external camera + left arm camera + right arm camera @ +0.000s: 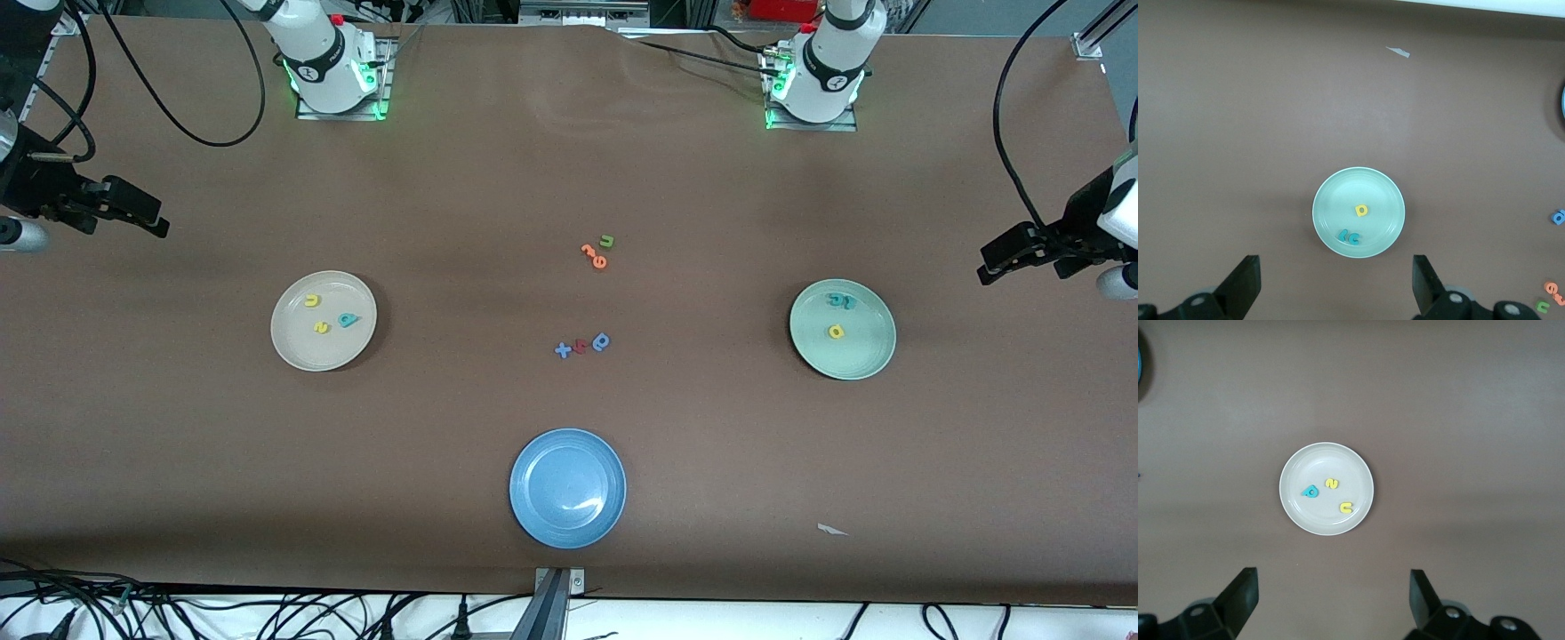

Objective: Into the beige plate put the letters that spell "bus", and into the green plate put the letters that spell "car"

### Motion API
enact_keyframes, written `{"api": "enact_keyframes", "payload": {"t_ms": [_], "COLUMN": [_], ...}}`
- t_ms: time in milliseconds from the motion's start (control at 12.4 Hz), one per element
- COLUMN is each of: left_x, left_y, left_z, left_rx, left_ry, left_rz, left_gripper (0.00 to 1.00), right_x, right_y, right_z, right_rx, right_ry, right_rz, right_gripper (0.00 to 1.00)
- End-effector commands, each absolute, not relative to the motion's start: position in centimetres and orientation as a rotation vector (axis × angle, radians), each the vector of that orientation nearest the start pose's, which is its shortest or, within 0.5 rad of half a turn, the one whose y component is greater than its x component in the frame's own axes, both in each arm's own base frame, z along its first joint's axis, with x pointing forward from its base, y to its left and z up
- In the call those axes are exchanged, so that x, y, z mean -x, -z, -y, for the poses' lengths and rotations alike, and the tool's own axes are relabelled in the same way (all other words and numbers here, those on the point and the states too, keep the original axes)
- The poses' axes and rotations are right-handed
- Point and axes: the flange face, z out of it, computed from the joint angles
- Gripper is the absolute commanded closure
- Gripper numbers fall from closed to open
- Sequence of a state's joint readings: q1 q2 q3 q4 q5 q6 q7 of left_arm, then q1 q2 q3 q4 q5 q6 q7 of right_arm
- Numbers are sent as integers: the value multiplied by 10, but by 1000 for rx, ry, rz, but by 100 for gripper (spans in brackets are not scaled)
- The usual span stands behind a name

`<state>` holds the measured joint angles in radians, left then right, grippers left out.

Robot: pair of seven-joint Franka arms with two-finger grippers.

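Now both my grippers hang wide open w/ nothing in them, up in the air at the table's ends. My left gripper is over bare table by the left arm's end, just off the green plate; in the left wrist view its fingers stand well apart w/ that plate between them, lower down. My right gripper is over bare table at the right arm's end, off the beige plate; the right wrist view shows its fingers spread the same way, empty.

In the beige plate: yellow u, yellow s, teal b, all three apart from each other, none on the rim.

In the green plate: teal c and teal r touching or nearly so, near the rim farther from the front cam; yellow a apart from them, nearer the plate's middle.

Taking the blue plate as landmark, it sits nearest the front cam, mid-table, nothing in it. Farther from the cam than it: a row of blue x, red letter, blue rounded letter. Farther still: orange letters w/ green u just beside them. A white scrap lies on the table toward the left arm's end from the blue plate.
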<state>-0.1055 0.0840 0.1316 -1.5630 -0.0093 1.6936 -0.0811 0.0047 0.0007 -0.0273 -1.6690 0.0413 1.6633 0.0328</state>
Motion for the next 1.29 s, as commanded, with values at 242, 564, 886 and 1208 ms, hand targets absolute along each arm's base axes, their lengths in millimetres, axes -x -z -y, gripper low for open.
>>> {"api": "enact_keyframes", "payload": {"t_ms": [242, 564, 886, 1208], "left_x": [-556, -555, -557, -560], "left_y": [-634, -628, -622, -613], "left_z": [-24, -23, -25, -28], "left_rx": [3166, 3165, 3127, 3128], "left_ry": [49, -6, -27, -58], "left_rz": [141, 26, 22, 26], "left_gripper": [0, 0, 0, 0], "right_x": [-560, -560, -560, -556], "right_y": [-589, -589, -590, -591], "right_z": [9, 9, 10, 8], "right_rx": [3098, 3098, 3099, 3101], "right_ry": [-12, -7, 0, 31], "right_rz": [-72, -72, -72, -71], "right_gripper": [0, 0, 0, 0]}}
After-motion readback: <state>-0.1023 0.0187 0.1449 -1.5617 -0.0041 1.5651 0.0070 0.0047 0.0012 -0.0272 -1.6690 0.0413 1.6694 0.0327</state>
